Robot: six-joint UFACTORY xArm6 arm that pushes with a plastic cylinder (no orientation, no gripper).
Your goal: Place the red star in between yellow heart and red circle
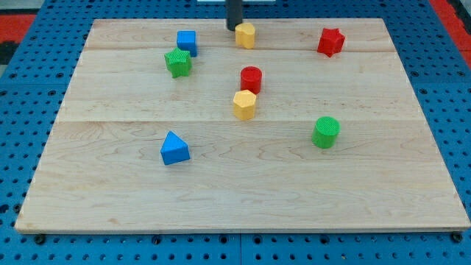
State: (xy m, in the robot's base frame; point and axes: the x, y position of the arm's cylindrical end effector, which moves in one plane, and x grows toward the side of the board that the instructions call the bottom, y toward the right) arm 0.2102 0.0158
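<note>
The red star (331, 41) lies near the board's top right. The red circle (251, 78) stands at the middle of the board. A yellow block (246, 34), likely the heart, lies at the top centre. My tip (232, 29) is at the top edge, touching or just left of that yellow block, far left of the red star. A second yellow block, a hexagon (244, 104), sits just below the red circle.
A blue cube (187, 41) and a green star-like block (177, 62) lie at the top left. A blue triangle (174, 149) is at the lower left. A green cylinder (325, 132) is at the right. The wooden board (110, 191) rests on a blue pegboard.
</note>
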